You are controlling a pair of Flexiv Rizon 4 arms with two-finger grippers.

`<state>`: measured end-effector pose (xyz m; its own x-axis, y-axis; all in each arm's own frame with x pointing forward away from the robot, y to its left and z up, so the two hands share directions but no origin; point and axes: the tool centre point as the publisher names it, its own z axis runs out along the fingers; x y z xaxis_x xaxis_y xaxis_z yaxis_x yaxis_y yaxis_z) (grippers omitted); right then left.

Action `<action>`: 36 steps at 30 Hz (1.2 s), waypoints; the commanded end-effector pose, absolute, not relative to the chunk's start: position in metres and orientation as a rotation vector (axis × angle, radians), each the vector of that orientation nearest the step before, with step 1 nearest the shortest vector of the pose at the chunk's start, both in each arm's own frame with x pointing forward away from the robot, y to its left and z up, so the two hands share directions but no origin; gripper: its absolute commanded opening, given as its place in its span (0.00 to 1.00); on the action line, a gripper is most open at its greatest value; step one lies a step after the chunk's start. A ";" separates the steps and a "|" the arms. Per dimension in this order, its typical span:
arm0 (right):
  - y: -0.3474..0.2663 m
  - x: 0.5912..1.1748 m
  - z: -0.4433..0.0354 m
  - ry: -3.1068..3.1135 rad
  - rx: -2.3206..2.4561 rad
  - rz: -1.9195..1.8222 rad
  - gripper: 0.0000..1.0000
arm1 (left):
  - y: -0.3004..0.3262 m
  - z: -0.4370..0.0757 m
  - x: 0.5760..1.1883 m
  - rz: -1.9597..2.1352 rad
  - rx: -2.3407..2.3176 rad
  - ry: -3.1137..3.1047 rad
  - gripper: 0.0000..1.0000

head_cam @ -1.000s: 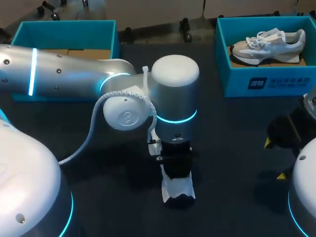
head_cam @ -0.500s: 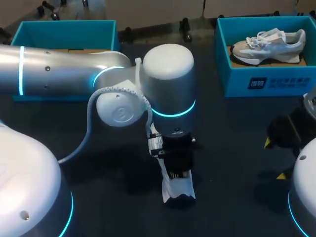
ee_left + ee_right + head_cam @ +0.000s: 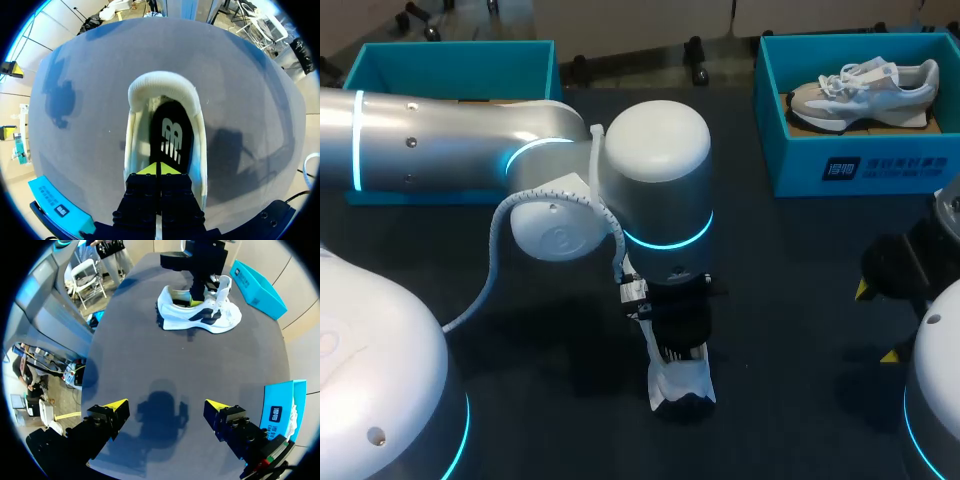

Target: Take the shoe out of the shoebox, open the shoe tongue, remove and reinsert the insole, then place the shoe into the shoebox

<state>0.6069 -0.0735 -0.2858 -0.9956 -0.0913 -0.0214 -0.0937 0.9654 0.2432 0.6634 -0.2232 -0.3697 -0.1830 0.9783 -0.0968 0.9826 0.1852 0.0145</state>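
left shoebox [image 3: 450,60] at the desk's [image 3: 790,300] far corner, left claw [image 3: 160,169] with tips pressed together inside the white shoe [image 3: 161,82] mid-desk, just above its black insole [image 3: 172,135], second shoe [image 3: 865,88] lying in the right shoebox [image 3: 860,170], right claw [image 3: 165,407] spread wide over bare desk, holding nothing

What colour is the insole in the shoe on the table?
The insole is black with a white mark; left wrist view.

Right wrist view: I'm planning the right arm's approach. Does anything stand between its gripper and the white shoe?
Nothing lies on the table between the right gripper and the shoe. The left gripper is down in the shoe's opening, though.
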 end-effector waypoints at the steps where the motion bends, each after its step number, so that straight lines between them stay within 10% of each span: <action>1: -0.074 0.605 -0.286 3.100 -0.145 0.384 1.00 | -0.229 -0.368 0.662 -0.035 1.938 2.356 0.11; 7: -0.074 0.605 -0.286 3.100 -0.145 0.384 1.00 | -0.224 -0.366 0.663 -0.014 1.943 2.351 0.67; 20: -0.074 0.605 -0.286 3.100 -0.145 0.384 1.00 | -0.217 -0.363 0.679 0.020 1.925 2.390 0.99; 36: -0.074 0.605 -0.286 3.100 -0.145 0.384 1.00 | -0.220 -0.340 0.700 -0.059 1.913 2.400 1.00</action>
